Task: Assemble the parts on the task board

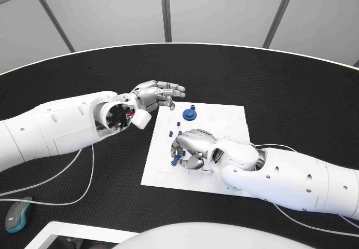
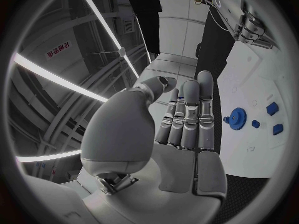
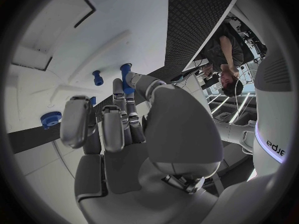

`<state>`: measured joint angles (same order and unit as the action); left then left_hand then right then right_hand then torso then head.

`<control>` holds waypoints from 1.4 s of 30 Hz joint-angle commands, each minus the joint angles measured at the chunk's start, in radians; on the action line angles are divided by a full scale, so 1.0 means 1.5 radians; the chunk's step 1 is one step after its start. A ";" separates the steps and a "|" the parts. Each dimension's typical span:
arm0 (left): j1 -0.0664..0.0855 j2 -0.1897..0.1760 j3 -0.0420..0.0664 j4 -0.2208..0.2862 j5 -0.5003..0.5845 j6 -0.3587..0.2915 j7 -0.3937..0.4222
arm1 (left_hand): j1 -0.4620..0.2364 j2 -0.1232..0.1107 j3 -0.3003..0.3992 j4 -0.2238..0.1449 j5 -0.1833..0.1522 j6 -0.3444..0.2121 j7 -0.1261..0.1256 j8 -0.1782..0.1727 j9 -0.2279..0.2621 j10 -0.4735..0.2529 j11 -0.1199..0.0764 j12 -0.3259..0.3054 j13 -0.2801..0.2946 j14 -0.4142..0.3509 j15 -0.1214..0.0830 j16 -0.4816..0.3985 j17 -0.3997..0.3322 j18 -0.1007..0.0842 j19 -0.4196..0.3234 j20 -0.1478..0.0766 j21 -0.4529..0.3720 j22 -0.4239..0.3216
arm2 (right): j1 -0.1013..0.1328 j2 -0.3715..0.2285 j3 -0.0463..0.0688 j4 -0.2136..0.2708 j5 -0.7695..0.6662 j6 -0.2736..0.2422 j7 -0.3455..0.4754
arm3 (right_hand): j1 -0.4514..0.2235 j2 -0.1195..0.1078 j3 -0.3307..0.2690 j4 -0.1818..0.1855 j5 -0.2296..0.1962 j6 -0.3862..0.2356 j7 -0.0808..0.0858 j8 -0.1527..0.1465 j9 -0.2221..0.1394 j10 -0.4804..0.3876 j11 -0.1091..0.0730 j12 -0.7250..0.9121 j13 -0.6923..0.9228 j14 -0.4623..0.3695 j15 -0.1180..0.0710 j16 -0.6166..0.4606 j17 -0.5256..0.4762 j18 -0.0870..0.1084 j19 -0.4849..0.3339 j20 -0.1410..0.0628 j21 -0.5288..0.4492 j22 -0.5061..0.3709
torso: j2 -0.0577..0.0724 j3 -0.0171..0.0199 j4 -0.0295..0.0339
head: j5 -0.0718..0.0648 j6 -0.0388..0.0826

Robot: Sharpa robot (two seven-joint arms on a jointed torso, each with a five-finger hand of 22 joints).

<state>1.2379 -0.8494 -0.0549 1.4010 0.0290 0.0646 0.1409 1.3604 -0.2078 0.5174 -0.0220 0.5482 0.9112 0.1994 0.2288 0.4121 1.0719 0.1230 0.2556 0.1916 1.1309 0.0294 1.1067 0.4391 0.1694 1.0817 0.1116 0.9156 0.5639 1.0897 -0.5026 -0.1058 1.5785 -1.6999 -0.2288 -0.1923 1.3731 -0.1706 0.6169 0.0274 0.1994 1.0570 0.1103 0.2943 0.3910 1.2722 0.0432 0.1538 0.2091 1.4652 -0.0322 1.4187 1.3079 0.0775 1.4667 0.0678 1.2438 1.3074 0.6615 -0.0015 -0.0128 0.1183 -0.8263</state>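
Observation:
The white task board (image 1: 224,116) lies in the middle of the black table. A blue gear (image 1: 191,112) (image 2: 236,118) (image 3: 50,118) stands near its far edge, with small blue parts (image 2: 272,108) beside it. My left hand (image 1: 159,94) (image 2: 187,119) hovers at the board's far left corner and holds nothing, partly open. My right hand (image 1: 196,148) (image 3: 124,129) is low over the board's middle and pinches a blue peg (image 1: 176,160) (image 3: 127,84) between thumb and a finger. Another blue peg (image 3: 96,77) stands beyond it.
White cables (image 1: 67,187) trail across the table at the left. A blue-grey object (image 1: 15,215) lies near the front left edge, and a white tray (image 1: 74,236) sits at the front. Bare black table surrounds the board.

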 commanded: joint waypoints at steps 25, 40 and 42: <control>0.000 -0.001 0.000 0.001 0.000 -0.001 -0.001 | -0.001 0.007 -0.005 0.000 0.004 -0.003 0.000 0.004 0.000 -0.004 -0.001 0.004 0.001 -0.002 0.002 0.002 -0.001 0.010 -0.007 0.001 0.005 0.002 | -0.010 0.019 -0.003 -0.011 0.000 0.017 0.001 | -0.016 -0.001 -0.008 -0.001 0.010 -0.035 0.020 -0.016 0.029 -0.040 0.016 -0.030 0.001 0.037 0.010 0.002 0.010 -0.004 0.008 0.004 -0.009 0.028 | 0.000 -0.0002 -0.0004 | 0.002 -0.003; 0.000 -0.003 0.000 0.000 0.000 0.002 -0.003 | -0.001 0.007 -0.006 0.000 0.005 -0.003 0.000 0.004 0.000 -0.005 -0.001 0.005 0.001 -0.002 0.002 0.002 -0.002 0.010 -0.008 0.001 0.006 0.002 | -0.010 0.003 -0.004 0.002 0.000 -0.026 0.011 | -0.040 -0.046 -0.038 -0.001 -0.008 -0.156 0.037 -0.088 -0.002 -0.213 0.051 -0.053 -0.034 0.013 0.041 -0.025 -0.034 0.022 -0.038 0.035 -0.147 -0.058 | 0.000 0.0010 -0.0011 | 0.002 -0.002; 0.000 -0.003 0.000 0.000 0.000 0.002 -0.003 | -0.001 0.007 -0.006 0.000 0.005 -0.003 0.000 0.004 0.000 -0.005 -0.001 0.005 0.001 -0.002 0.002 0.002 -0.002 0.010 -0.008 0.001 0.006 0.002 | -0.010 -0.004 -0.004 0.009 0.000 -0.033 0.011 | -0.037 -0.046 -0.049 -0.002 -0.007 -0.160 0.030 -0.088 -0.002 -0.221 0.052 -0.047 -0.034 0.011 0.042 -0.025 -0.036 0.023 -0.038 0.036 -0.150 -0.060 | -0.001 0.0011 -0.0009 | 0.001 -0.002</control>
<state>1.2380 -0.8533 -0.0549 1.4013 0.0291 0.0674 0.1365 1.3604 -0.2078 0.5174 -0.0221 0.5482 0.9112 0.1994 0.2288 0.4121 1.0719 0.1230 0.2556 0.1913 1.1309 0.0294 1.1067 0.4382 0.1694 1.0786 0.1147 0.9198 0.5661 1.0749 -0.5022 -0.1114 1.5866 -1.7001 -0.2733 -0.1755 1.3184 -0.2323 0.5498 0.0252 0.1900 0.8229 0.1550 0.1654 0.3893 0.9458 0.1219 0.0809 0.1587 1.4663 0.0237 1.3874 1.2559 0.1012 1.4165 0.1215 1.0222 1.2195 0.6610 -0.0004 -0.0140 0.1209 -0.8291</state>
